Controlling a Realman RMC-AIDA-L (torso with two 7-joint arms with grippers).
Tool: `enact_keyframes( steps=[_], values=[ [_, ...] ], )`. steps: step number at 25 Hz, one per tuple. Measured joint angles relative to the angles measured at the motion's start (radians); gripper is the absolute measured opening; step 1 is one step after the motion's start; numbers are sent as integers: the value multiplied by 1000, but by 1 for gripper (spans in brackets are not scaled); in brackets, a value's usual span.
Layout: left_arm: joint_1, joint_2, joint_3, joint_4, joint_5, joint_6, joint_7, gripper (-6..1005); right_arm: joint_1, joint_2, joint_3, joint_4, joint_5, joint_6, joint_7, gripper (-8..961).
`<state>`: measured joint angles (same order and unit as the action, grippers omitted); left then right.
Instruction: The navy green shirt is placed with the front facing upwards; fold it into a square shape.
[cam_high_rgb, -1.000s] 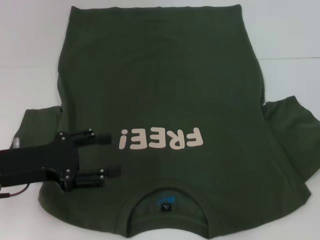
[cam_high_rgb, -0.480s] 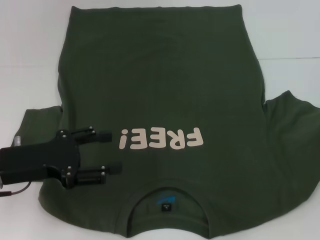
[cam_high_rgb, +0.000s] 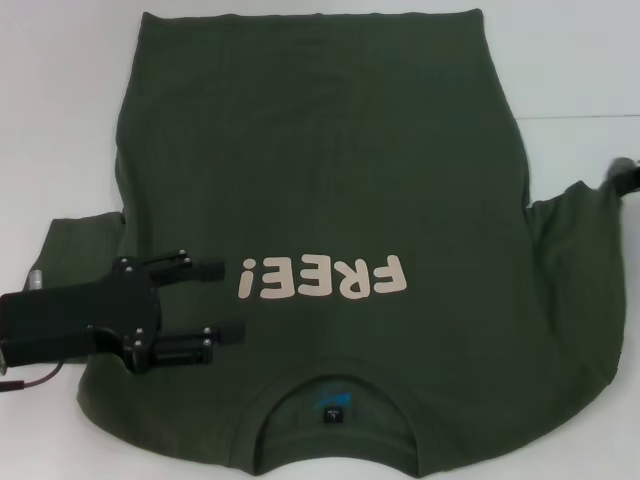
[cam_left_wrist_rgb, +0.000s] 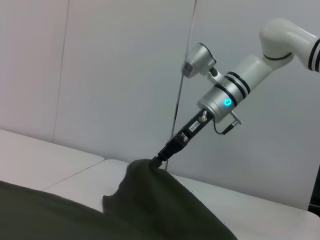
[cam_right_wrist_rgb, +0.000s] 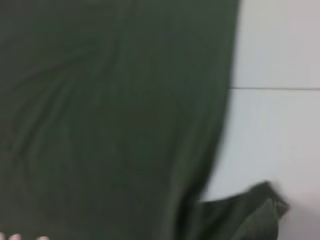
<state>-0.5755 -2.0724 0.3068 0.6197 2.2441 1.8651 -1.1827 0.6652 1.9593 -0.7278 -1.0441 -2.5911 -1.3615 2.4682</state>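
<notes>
The dark olive-green cotton T-shirt (cam_high_rgb: 330, 190) with pale pink "FREE!" print is spread front-up, unfolded, across the white bench (cam_high_rgb: 60, 100), its right sleeve pinched up by the right gripper (cam_left_wrist_rgb: 159, 161), the left gripper (cam_high_rgb: 215, 300) held agape over the left shoulder.

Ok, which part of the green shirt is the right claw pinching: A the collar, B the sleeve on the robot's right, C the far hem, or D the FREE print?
B: in the left wrist view the right claw pinches the lifted sleeve of the green shirt, held above the white table.
</notes>
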Motion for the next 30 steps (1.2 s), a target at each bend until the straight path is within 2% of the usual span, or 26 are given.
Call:
enact_keyframes(
  steps=[8,13,18,23,30],
  values=[
    [7,-1,-1,0,-14,-2,-1,799,63,57,-87,0,3,-38,-49,33],
    [8,-1,-2,0,-14,-11,-3,798,82,80,-157,0,12,-55,-58,35],
    [8,-2,-2,-1,-14,-13,-3,798,99,103,-177,6,18,-75,-78,37],
    [8,-2,-2,-2,-14,-15,-1,798,118,113,-189,60,18,-68,-86,38],
    [8,-3,-2,-2,-14,-15,3,799,136,115,-190,112,18,-47,-86,40]
  ],
)
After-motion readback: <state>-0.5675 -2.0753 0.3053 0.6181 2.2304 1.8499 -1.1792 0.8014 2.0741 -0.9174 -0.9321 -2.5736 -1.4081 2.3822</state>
